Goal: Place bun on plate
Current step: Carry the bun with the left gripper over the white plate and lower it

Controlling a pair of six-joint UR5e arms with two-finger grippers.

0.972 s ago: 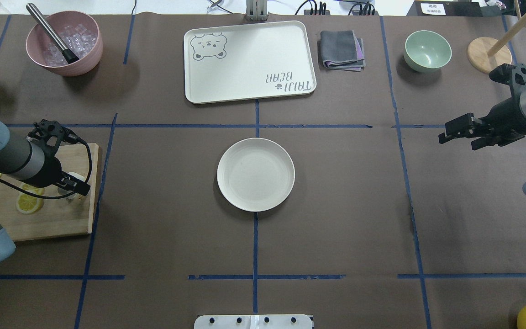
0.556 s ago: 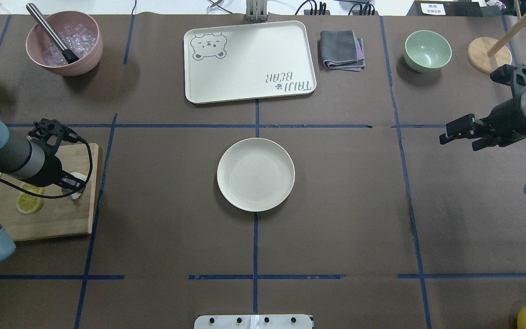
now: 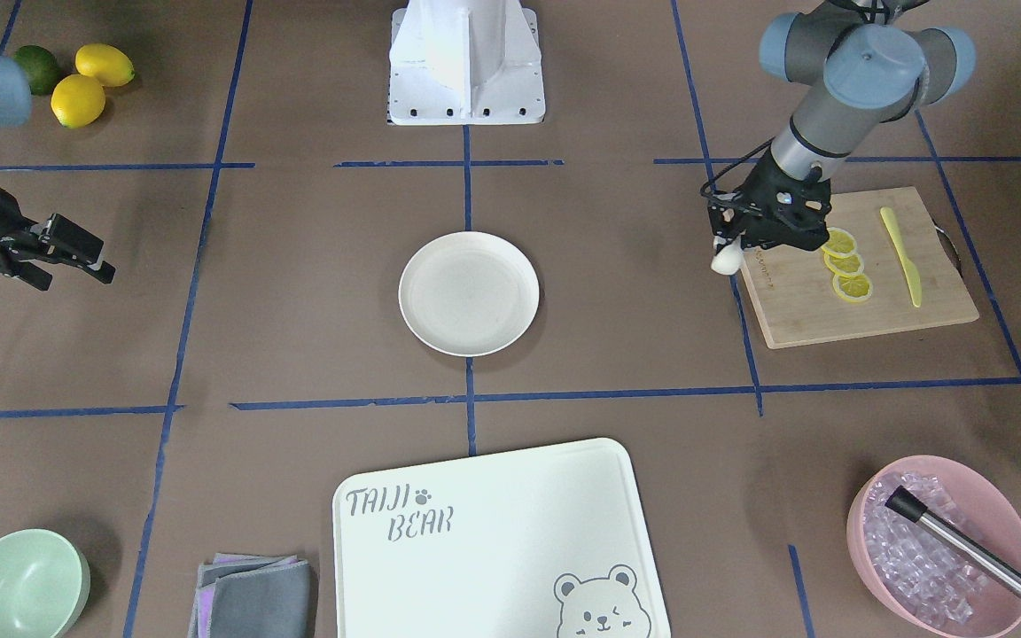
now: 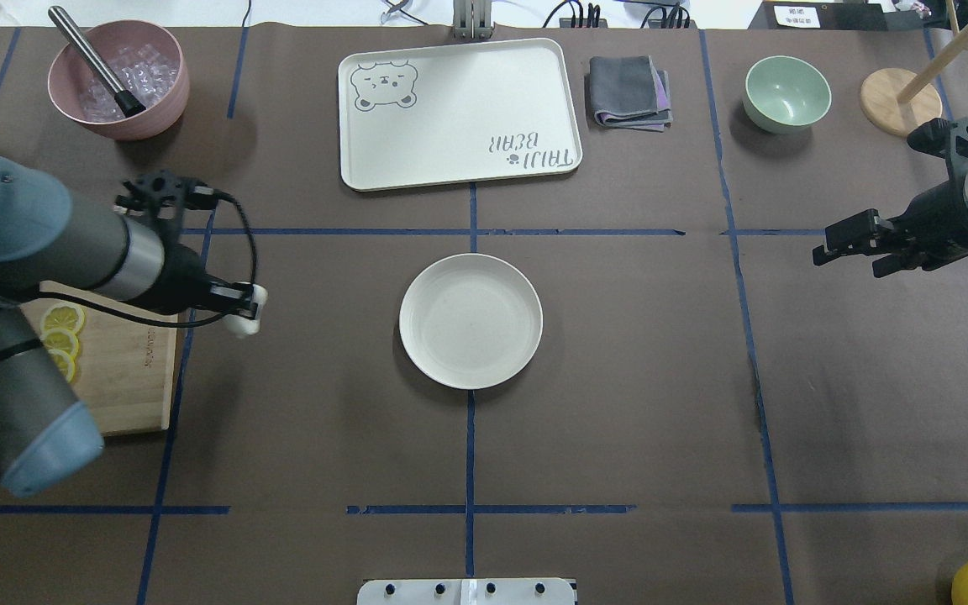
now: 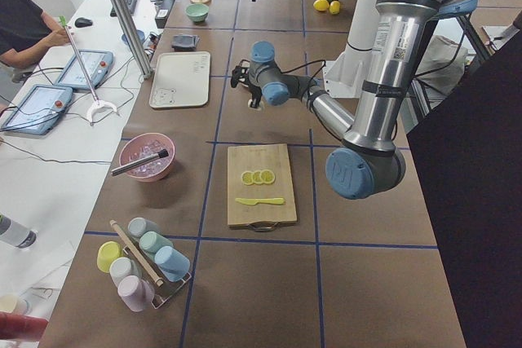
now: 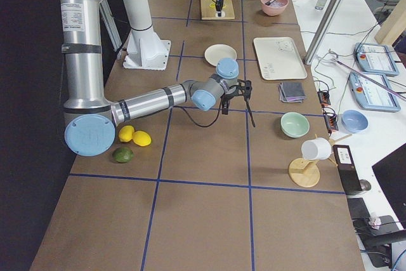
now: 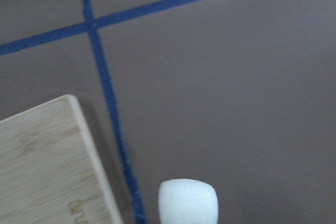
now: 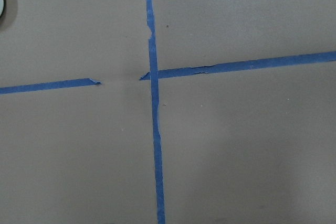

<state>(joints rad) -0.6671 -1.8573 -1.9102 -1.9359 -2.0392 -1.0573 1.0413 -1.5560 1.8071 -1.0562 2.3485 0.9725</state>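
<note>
Brown counter (image 4: 618, 378): bun (image 4: 242, 326) clamped in left gripper (image 4: 244, 307), well apart from plate (image 4: 470, 321); to be lowered onto plate centre before release. Right gripper (image 4: 847, 249) parted.

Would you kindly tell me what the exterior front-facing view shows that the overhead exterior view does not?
Only the front-facing view shows the yellow knife on the cutting board and the lime. Only the overhead view shows the wooden stand. Both show the bun gripped in the left hand just past the board's edge, the empty plate, the bear tray, the pink bowl and the green bowl.
</note>
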